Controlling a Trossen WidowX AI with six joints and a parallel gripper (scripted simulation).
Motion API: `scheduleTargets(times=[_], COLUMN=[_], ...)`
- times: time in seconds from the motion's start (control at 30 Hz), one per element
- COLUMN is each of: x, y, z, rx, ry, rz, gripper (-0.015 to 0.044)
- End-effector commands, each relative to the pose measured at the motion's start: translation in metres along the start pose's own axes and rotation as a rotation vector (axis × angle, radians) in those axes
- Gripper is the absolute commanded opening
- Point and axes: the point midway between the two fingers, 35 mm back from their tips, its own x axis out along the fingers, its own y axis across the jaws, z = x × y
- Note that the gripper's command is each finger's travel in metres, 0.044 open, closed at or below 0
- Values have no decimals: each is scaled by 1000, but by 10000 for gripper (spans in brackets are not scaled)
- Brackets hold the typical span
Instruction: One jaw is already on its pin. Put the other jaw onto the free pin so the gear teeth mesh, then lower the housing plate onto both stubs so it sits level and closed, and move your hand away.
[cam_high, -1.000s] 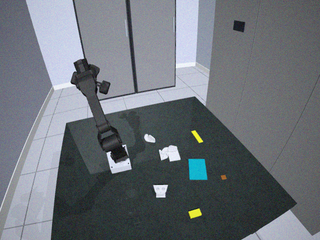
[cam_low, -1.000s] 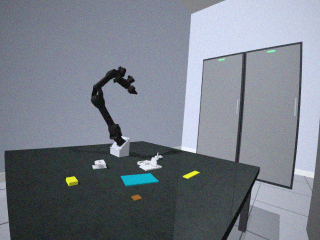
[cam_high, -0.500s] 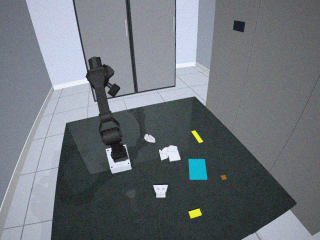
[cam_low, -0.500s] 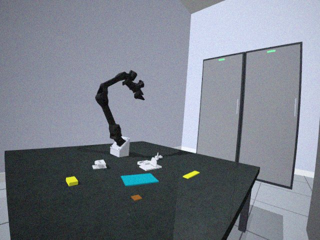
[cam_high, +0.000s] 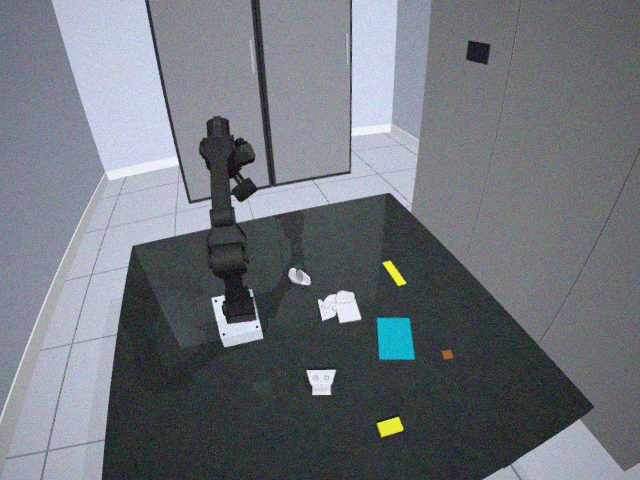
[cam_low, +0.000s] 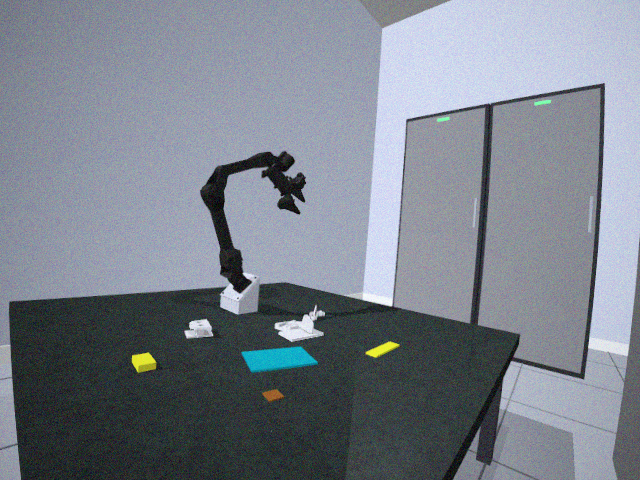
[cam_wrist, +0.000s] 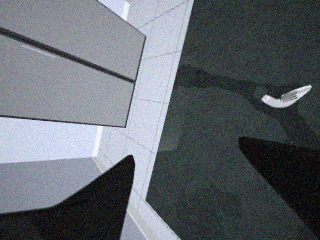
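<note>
The white base (cam_high: 349, 314) (cam_low: 299, 335) lies on the table, with a white toothed jaw (cam_high: 327, 307) at its left side in the top view. Its pins are too small to make out. The loose white jaw (cam_high: 299, 276) (cam_low: 316, 313) (cam_wrist: 287, 102) lies on the table apart from the base, farther back. The white housing plate (cam_high: 321, 387) (cam_low: 199, 333) lies nearer the front in the top view, with two round marks showing. My gripper (cam_low: 301, 206) (cam_wrist: 185, 151) is open and empty, high above the table toward its back edge. The loose jaw shows beyond the right finger in the wrist view.
A teal mat (cam_high: 395, 338) (cam_low: 279, 359), a yellow bar (cam_high: 394, 273) (cam_low: 382, 349), a yellow block (cam_high: 390, 426) (cam_low: 143, 362) and an orange square (cam_high: 447, 354) (cam_low: 272, 395) lie on the dark table. The arm's white mount (cam_high: 241, 335) (cam_low: 239, 302) stands left of the base in the top view.
</note>
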Motion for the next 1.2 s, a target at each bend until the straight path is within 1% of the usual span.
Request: scheduleTargets(times=[0.0,0.6,1.17], x=[19,92,152], y=[-13,-80,-159], z=[9,39,46], rx=[82,446,778], ry=[2,6,-11], rz=[-56,-294,-533], gripper=[440,440,440])
